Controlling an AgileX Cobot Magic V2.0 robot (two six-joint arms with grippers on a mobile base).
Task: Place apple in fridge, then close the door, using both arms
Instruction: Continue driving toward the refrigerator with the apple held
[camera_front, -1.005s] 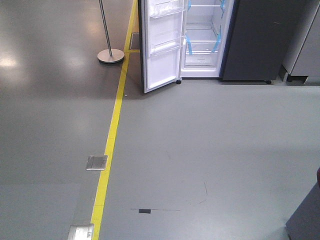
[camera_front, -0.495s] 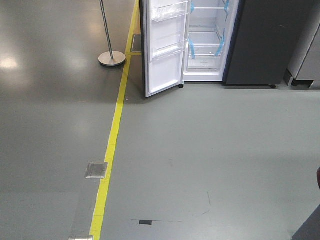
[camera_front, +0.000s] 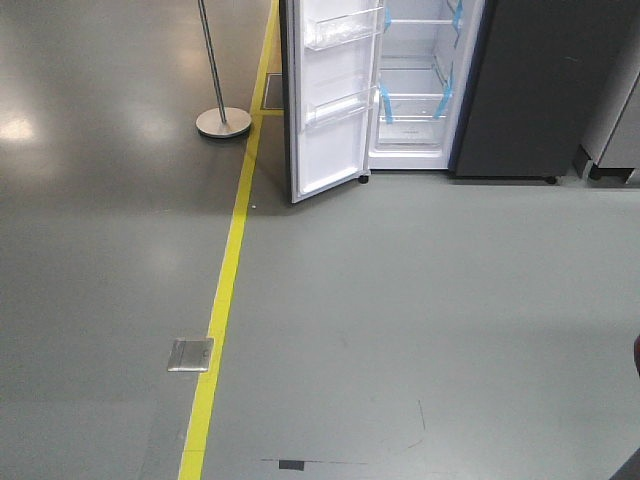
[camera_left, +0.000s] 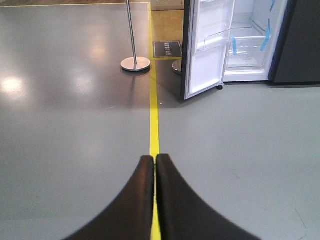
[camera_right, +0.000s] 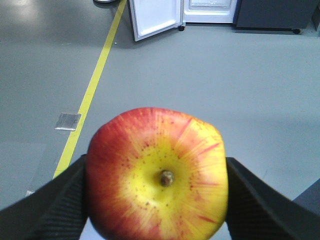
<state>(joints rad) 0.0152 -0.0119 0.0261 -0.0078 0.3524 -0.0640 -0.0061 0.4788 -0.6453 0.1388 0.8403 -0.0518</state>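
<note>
The right gripper (camera_right: 156, 200) pinches the apple (camera_right: 157, 172) between its pads, stem dimple toward the camera, well short of the fridge (camera_front: 520, 90). The door (camera_front: 335, 110) of the fridge stands open. The left gripper (camera_left: 154, 160) is pressed together, holding nothing.

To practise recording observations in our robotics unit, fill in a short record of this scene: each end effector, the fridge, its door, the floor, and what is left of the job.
Right end effector: shut on the apple, stem dimple toward the camera
Left end effector: shut, empty
Fridge: ahead across the floor, white inside, blue tape on shelves
Door: swung open, clear bins on inner face
Floor: grey, yellow line passing left of the door
Left to do: apple into fridge, door closed
</note>
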